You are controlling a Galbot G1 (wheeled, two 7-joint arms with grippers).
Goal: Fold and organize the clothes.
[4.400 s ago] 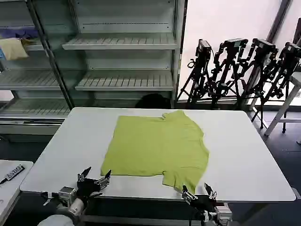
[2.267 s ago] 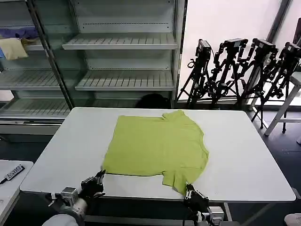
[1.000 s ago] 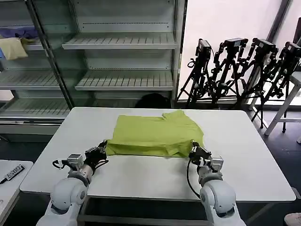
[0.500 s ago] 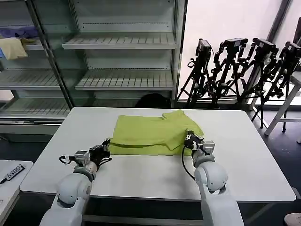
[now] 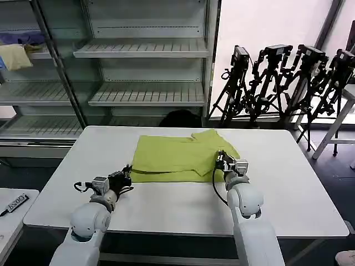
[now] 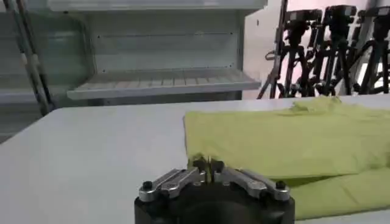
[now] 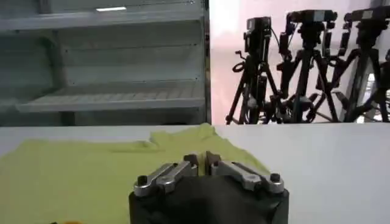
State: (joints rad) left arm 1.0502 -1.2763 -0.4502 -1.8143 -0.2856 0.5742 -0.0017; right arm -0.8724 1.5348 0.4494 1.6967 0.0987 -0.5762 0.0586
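T-shirt (image 5: 176, 157): soft matt cotton-like cloth, lime yellow-green, lightly creased where doubled over, pinched between closed jaws of both grippers. Left gripper (image 6: 207, 165): bare brushed-metal fingers, matt black housing behind jaws. Right gripper (image 7: 202, 161): same metal and black finish. Table (image 5: 166, 205) under jaws: smooth white, faint sheen.

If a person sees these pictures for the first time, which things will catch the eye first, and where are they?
The lime T-shirt stands out first, lying half folded at the middle of the white table. Next come the two grippers at its near fold: the left gripper shut on the shirt's left corner and the right gripper shut on its right side. Behind the table, a row of black tripods stands at the right, beside grey shelves.
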